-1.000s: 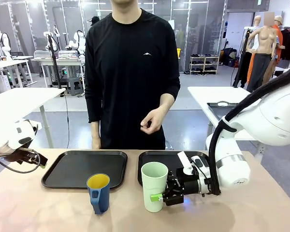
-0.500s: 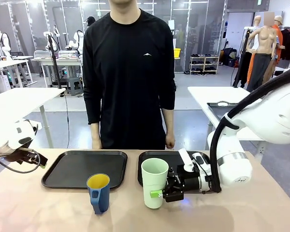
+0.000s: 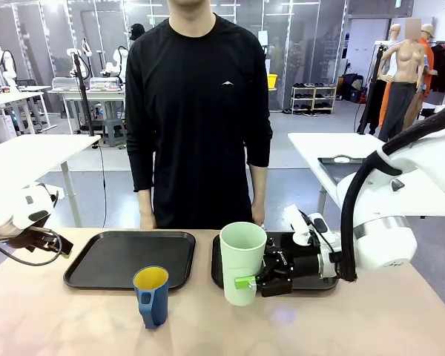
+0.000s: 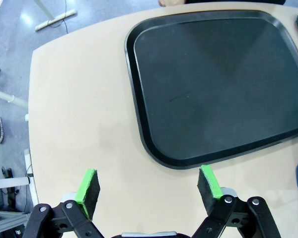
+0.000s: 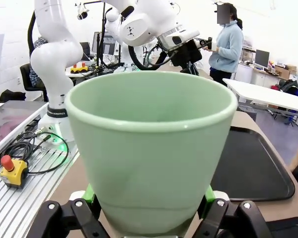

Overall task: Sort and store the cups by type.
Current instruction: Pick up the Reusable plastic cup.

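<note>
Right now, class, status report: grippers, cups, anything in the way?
Right gripper shut on mint tumbler, at right tray. Left gripper open, empty. Blue mug standing on table. Nothing blocking.

Left gripper [image 4: 148, 188] agape, right gripper [image 3: 242, 280] clamped

Beige table [image 3: 378, 326]: black rectangular plastic tray [image 3: 104, 259] left of centre, second black tray [image 3: 278, 238] right of centre; dark blue yellow-lined handled mug [image 3: 152, 297] lower centre-left.
</note>
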Available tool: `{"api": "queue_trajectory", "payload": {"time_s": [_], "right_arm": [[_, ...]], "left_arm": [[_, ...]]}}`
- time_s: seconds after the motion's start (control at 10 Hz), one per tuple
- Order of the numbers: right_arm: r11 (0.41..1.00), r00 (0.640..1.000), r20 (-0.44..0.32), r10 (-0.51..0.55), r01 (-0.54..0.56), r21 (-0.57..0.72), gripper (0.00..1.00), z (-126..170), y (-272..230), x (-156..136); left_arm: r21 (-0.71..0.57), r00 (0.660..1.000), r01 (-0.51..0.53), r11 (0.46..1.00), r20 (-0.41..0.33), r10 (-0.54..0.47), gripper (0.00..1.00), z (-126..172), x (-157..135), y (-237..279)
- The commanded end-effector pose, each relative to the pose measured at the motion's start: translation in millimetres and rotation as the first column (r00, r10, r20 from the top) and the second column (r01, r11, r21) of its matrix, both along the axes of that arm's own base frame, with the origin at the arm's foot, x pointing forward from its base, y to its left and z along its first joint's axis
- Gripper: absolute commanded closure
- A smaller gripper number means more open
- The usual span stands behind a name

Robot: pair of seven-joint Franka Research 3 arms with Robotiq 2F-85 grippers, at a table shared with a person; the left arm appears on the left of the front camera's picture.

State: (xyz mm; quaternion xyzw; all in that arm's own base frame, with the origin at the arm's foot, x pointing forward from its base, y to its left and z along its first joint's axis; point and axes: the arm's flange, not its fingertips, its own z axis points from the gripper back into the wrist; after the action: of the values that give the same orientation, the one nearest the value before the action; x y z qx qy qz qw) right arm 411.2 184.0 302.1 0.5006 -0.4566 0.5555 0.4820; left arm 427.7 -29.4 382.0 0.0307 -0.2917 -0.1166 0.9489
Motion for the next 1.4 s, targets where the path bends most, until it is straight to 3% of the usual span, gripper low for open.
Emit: {"api": "queue_trajectory", "payload": {"time_s": [0.0, 1.3], "right_arm": [[1.0, 1.0, -0.029, -0.006, 0.005, -0.022, 0.76, -2.1, 4.2, -1.3], [1.0, 1.0, -0.004, 0.001, -0.001, -0.005, 0.76, -1.1, 0.8, -1.5]], "left_arm": [[-0.001, 1.0, -0.001, 1.0, 0.001, 0.001, 0.0, 0.2, 0.1, 0.7], [-0.001, 1.0, -0.001, 1.0, 0.001, 0.001, 0.0, 0.2, 0.1, 0.7]]}}
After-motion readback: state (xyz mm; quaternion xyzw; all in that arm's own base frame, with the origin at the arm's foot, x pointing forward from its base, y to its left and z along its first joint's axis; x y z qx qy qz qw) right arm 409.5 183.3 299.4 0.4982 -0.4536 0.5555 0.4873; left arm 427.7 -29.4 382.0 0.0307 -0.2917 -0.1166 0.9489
